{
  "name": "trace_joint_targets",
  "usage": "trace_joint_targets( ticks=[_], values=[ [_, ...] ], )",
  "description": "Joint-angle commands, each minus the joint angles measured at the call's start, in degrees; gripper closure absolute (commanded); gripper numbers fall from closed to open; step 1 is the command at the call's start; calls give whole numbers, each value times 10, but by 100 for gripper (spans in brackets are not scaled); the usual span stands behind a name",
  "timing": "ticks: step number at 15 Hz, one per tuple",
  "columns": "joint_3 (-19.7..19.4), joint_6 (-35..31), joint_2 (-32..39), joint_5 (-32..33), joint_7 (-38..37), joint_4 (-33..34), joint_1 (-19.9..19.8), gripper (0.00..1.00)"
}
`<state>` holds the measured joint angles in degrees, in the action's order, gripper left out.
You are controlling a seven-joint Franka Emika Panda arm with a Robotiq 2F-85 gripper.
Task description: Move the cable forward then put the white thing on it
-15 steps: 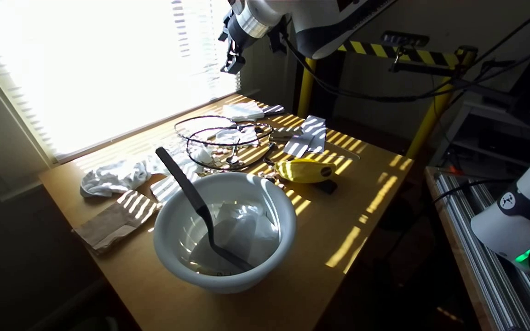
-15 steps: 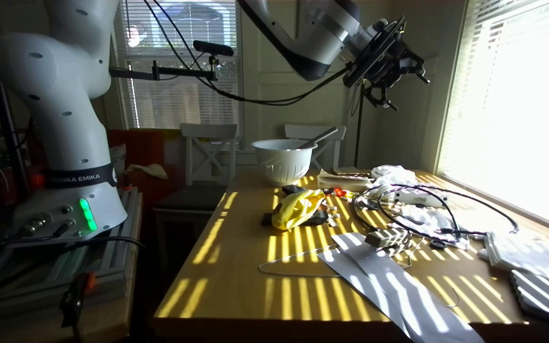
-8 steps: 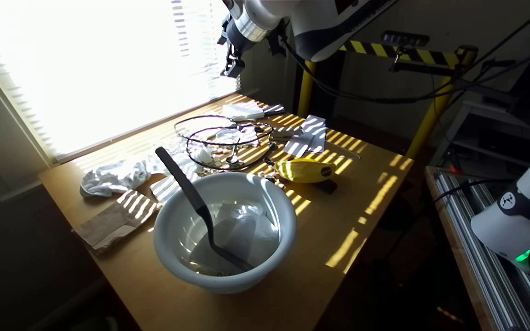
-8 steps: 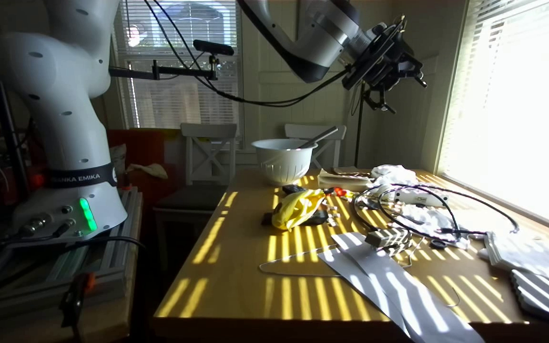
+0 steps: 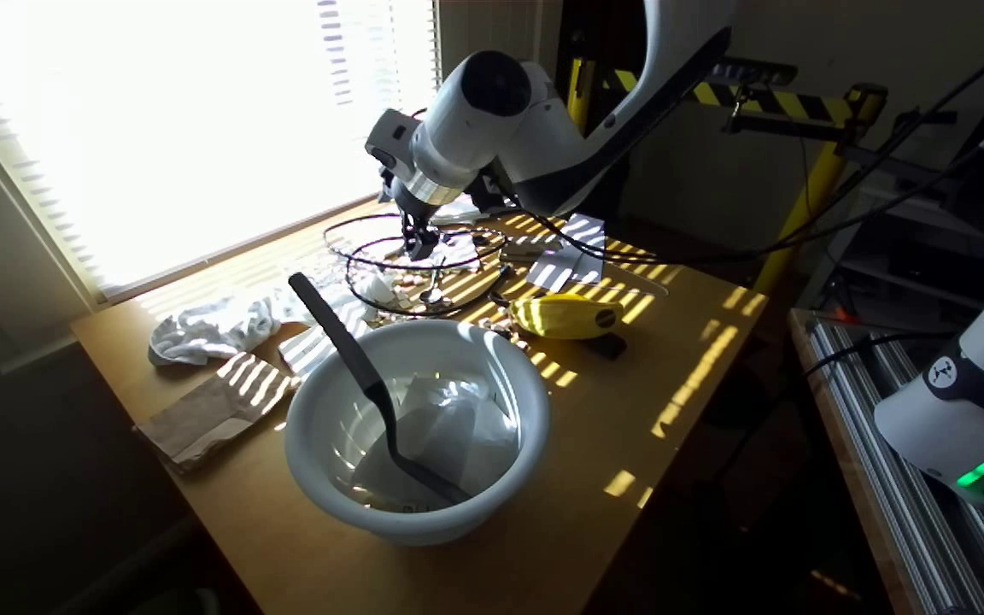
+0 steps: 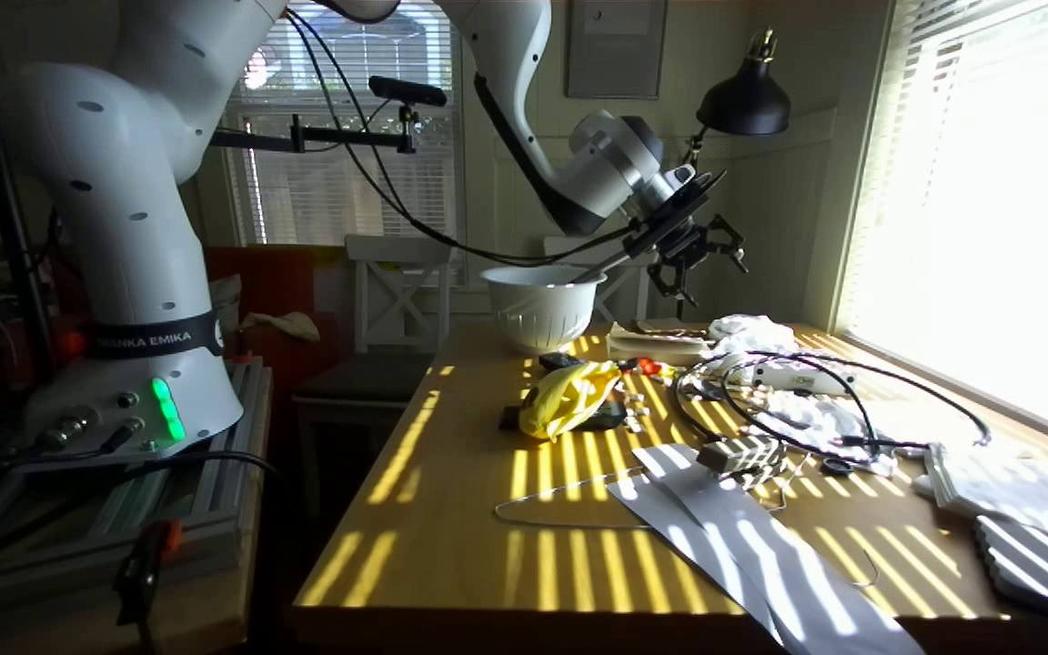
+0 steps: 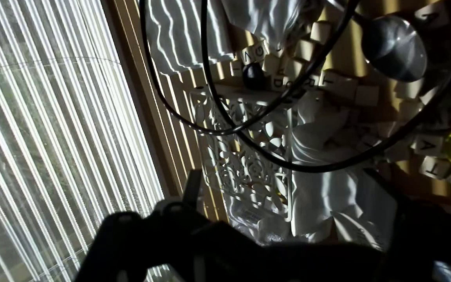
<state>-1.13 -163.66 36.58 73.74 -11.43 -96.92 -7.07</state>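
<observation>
Cable [image 7: 235, 130]: black, thin, slightly glossy, in loose overlapping loops.
Location: on counter [image 6: 451, 555], passing over lettered tiles [image 7: 429, 145]; below the pincer [image 6: 717, 284] and apart from it, jaws spread wide.

Black cable [image 7: 238, 128] — light-striped tan table [image 6: 488, 557]

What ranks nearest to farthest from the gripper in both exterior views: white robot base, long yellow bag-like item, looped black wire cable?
1. Cable: toward the window.
2. Yellow item: between the other two.
3. Robot base: off the table.
</observation>
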Motion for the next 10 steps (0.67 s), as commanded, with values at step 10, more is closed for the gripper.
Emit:
trace_joint_targets(
  ticks=[10],
  values=[
    [-8, 34, 89, -11, -110, 98, 25, 0]
  ],
)
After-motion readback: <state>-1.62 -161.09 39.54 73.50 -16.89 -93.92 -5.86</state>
